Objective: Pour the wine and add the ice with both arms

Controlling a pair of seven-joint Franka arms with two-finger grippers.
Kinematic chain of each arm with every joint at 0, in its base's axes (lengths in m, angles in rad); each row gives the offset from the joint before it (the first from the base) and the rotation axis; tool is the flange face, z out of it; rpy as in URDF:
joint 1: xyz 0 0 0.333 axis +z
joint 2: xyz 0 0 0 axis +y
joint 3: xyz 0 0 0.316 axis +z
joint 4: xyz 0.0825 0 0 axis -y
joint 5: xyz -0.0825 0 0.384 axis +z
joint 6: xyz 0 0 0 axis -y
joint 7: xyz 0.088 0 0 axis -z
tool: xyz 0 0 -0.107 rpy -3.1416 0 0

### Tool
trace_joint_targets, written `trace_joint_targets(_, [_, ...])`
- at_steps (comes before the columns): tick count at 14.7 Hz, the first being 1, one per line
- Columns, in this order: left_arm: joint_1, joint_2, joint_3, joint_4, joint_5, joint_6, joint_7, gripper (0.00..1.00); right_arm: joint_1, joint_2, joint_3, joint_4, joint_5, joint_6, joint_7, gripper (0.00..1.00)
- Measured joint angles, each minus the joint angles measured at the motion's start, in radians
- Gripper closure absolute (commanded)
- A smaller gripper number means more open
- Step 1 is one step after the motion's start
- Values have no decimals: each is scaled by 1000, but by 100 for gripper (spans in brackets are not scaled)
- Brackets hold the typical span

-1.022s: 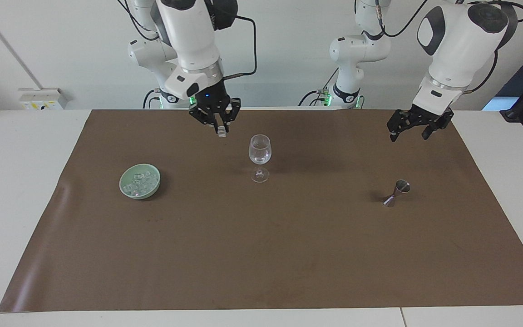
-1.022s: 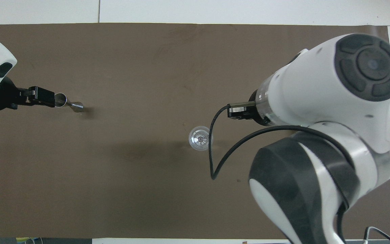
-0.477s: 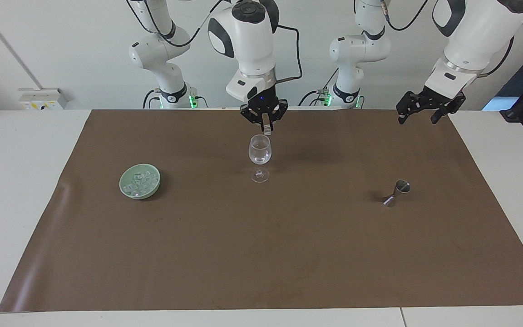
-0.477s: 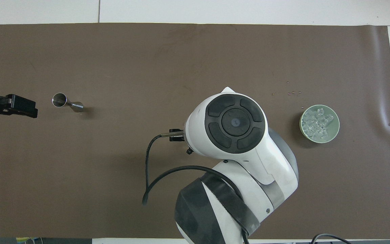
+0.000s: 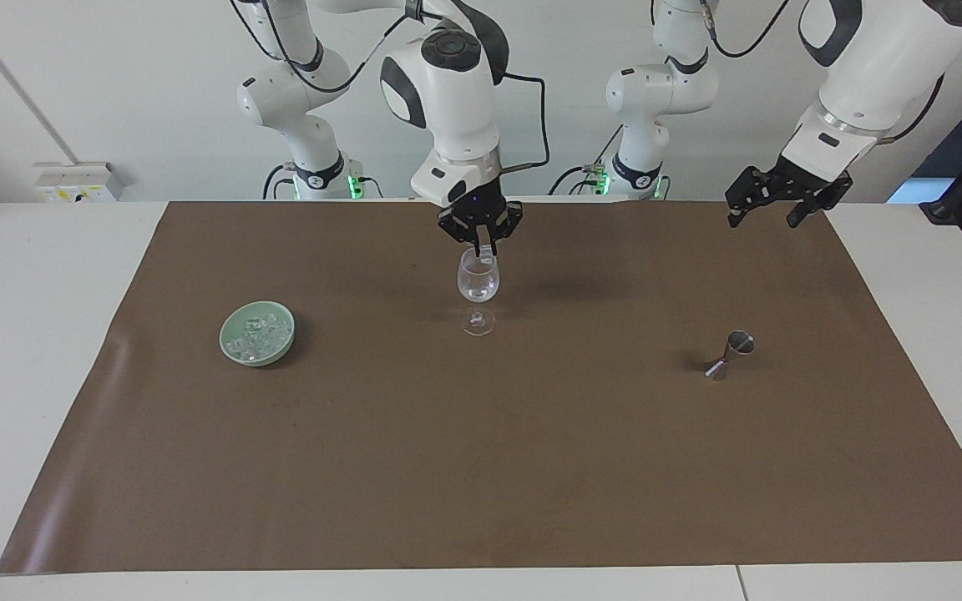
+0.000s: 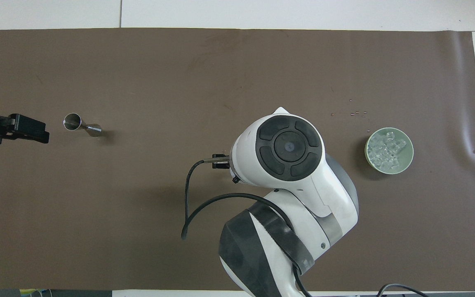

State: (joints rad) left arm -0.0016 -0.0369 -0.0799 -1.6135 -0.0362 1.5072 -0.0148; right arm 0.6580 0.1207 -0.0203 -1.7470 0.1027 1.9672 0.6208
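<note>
Your right gripper (image 5: 479,242) hangs right over the mouth of the stemmed glass (image 5: 478,290), fingers clamped on one small ice cube (image 5: 487,248) that sits at the rim. In the overhead view the right arm (image 6: 289,148) hides the glass completely, so judge the drop from the facing view alone.

The risk is in the release. If the cube is off centre over the bowl, it will likely strike the rim and bounce onto the brown surface (image 5: 481,467). Bring the fingers any lower and they may knock the rim, and a tall glass on a narrow foot would probably tip.

The rest of the ice (image 5: 258,336) lies in the green bowl (image 5: 230,355), well apart from the glass toward the right arm's end.

Your left gripper (image 5: 777,199) waits in the air with fingers spread and empty, above the surface toward the left arm's end. The metal jigger (image 5: 730,355) stands upright on the surface at that end.
</note>
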Motion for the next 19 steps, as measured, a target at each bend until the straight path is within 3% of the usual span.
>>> trace_joint_targets(4, [0, 18, 13, 24, 12, -8, 3, 0, 0, -11, 0, -17, 0, 0, 0, 75])
trace_joint_targets(6, [0, 21, 13, 24, 15, -11, 24, 0, 1, -14, 1, -19, 0, 0, 5, 59])
trace_joint_targets(7, [0, 21, 13, 24, 16, -12, 38, 0, 2, -15, 1, -20, 0, 0, 17, 56])
trace_joint_targets(14, [0, 22, 15, 23, 18, -14, 54, 0, 3, -18, 9, -24, 0, -7, 35, 53])
trace_joint_targets(17, [0, 22, 15, 21, 28, -15, 54, 0, -16, -23, -2, 6, -2, -46, 36, 42])
trace_joint_targets(19, [0, 22, 15, 21, 29, -15, 54, 0, -84, -31, -7, 46, -3, -90, 33, 26])
